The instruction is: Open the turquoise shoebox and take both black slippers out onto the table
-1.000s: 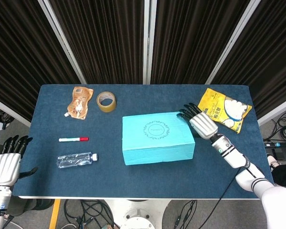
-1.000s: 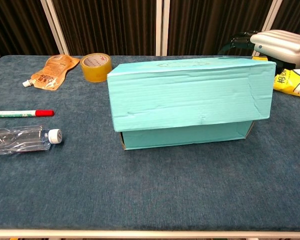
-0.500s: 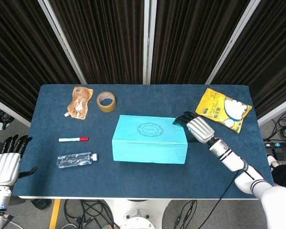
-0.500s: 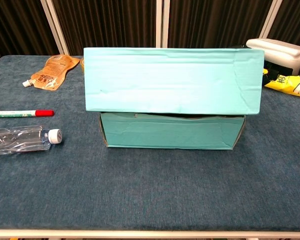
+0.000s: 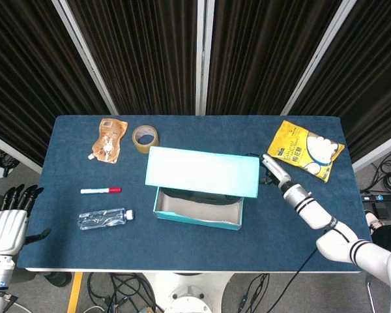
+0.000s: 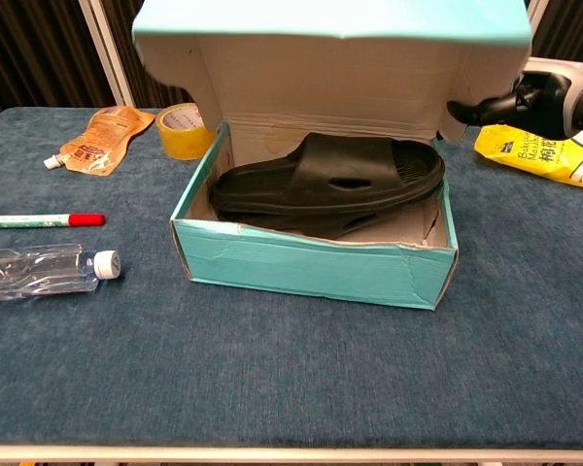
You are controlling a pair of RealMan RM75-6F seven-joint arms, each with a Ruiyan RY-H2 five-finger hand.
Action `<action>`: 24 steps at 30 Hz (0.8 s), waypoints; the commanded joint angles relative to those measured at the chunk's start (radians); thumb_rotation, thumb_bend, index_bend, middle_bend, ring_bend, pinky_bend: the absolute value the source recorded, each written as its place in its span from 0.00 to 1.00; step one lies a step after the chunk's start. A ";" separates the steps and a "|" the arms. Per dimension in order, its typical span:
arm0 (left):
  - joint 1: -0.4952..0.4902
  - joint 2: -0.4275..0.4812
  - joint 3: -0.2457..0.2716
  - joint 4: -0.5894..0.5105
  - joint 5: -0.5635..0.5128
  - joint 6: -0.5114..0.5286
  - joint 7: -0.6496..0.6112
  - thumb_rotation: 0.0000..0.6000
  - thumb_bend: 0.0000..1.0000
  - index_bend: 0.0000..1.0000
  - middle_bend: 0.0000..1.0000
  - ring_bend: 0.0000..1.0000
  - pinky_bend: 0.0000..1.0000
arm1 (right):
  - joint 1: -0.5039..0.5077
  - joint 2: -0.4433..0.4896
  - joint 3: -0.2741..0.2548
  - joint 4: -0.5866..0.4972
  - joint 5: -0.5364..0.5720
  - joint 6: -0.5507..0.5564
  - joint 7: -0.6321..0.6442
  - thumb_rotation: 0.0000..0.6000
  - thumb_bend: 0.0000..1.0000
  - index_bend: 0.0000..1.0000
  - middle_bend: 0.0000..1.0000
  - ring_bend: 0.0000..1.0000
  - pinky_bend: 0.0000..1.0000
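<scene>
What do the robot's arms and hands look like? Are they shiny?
The left hand has a smooth silver-white back and black fingers. The right hand looks the same, pale shell with dark fingers. Behind it, the right arm is white with black rings at the joints. They look glossy rather than mirror-shiny.

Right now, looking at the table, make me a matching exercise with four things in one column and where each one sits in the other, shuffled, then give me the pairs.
Things:
1. black slippers
2. tape roll
3. yellow bag
4. plastic bottle

Places:
A. far right corner of the table
B. inside the open shoebox
C. near the left front edge, below the marker
D. beside the orange pouch at the back left

Pairs: 1-B, 2-D, 3-A, 4-C
</scene>
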 commanded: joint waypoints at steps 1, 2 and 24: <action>0.001 -0.001 0.001 0.003 0.001 0.001 -0.004 1.00 0.07 0.12 0.09 0.00 0.04 | 0.045 0.058 0.050 -0.078 0.091 -0.155 0.175 1.00 0.51 0.38 0.32 0.29 0.27; 0.002 -0.002 0.002 0.005 0.002 0.002 -0.007 1.00 0.07 0.12 0.09 0.00 0.04 | 0.052 0.061 0.058 -0.084 0.103 -0.191 0.215 1.00 0.50 0.38 0.32 0.29 0.27; 0.016 -0.006 0.003 0.031 0.007 0.020 -0.044 1.00 0.07 0.12 0.09 0.00 0.04 | 0.093 0.090 0.169 -0.045 0.041 -0.500 0.602 1.00 0.06 0.00 0.01 0.00 0.00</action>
